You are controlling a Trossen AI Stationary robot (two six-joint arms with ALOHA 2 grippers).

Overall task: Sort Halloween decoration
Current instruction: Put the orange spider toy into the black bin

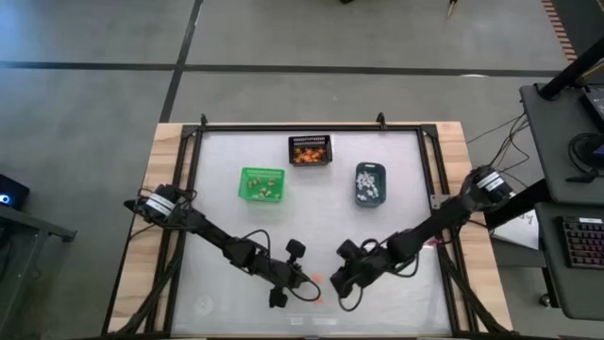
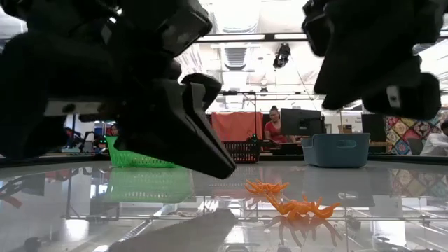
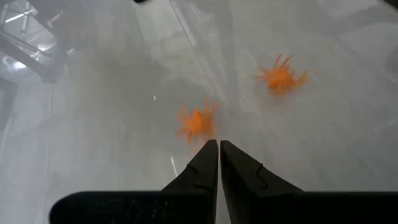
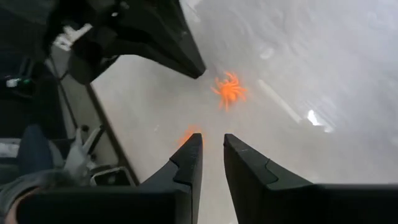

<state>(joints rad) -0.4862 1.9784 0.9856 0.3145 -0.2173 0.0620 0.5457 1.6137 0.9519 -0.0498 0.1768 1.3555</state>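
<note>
No text, label, brand, number or sign can be read in any of the views. A pale sheet (image 1: pixel 518 225) beside the table's right edge in the high view may carry writing, but it is too small to make out. The keyboard (image 1: pixel 585 253) at the far right shows rows of keys with no legible characters, and the dark monitor (image 2: pixel 301 121) in the room behind shows no readable screen content.
</note>
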